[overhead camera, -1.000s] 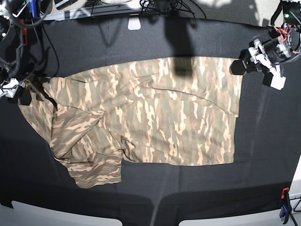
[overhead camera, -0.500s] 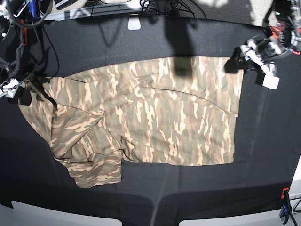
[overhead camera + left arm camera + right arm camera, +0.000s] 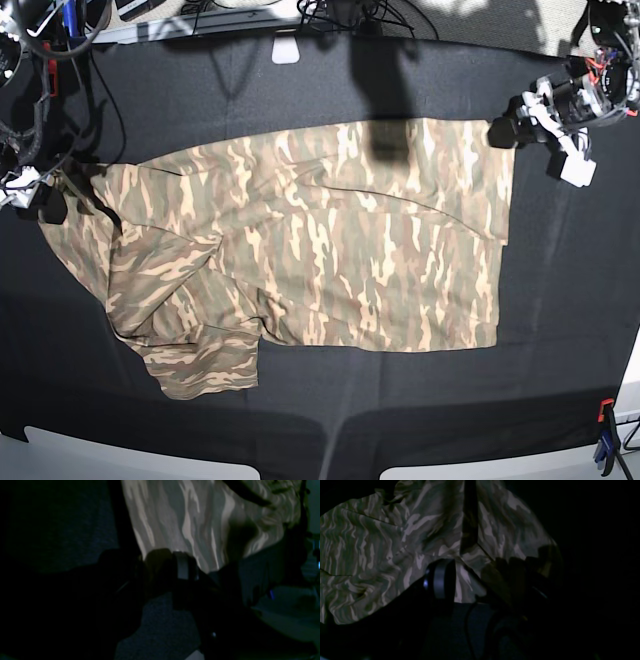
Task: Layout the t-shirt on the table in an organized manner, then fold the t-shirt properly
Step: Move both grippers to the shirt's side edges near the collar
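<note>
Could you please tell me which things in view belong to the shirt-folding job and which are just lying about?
Belongs to the job:
- t-shirt
- table
- left claw
- right claw

Just lying about:
- cables
- clamp
- white patch

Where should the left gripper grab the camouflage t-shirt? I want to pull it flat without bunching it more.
Probably the far hem corner of the camouflage t-shirt, coming in from the table side beyond it. There the fabric lies flat with a free edge, and the left gripper sits right beside it.
</note>
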Robot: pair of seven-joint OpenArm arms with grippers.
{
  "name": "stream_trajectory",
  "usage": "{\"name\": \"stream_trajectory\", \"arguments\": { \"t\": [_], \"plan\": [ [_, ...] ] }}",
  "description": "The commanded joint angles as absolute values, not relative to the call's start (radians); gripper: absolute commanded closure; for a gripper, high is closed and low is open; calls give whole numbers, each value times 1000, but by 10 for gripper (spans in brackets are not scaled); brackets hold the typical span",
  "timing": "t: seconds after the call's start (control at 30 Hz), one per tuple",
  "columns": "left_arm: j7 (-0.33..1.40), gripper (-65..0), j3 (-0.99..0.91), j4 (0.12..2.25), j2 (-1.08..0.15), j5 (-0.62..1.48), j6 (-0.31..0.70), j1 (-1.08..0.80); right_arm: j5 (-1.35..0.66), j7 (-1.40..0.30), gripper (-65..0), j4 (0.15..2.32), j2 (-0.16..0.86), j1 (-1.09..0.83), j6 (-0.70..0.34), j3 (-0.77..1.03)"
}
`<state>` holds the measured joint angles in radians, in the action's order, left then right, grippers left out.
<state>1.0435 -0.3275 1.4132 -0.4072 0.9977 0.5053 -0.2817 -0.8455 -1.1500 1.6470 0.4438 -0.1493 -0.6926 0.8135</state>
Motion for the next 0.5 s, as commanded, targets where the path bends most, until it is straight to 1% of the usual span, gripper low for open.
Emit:
{"name": "stream_trajectory", "arguments": {
  "t": [0.0,0.13,0.27,0.47],
  "plan": [
    [1047,-171,-333,1420,-425,967,485,-280,-868,-1129,-324,1666,468,-139,-698,819],
    [1084,-236,-333,1420,-436,1009,456,-280,-868,-1129,-324,1666,468,-139,-698,819],
    [1142,-237,-333,1420,-428,1113,476,-280,-868,-1129,-324,1666,468,-139,-698,819],
    [1144,-230,-332,1420,-427,1127,487,-283,-868,-1129,-324,1666,468,-139,-698,819]
  ]
}}
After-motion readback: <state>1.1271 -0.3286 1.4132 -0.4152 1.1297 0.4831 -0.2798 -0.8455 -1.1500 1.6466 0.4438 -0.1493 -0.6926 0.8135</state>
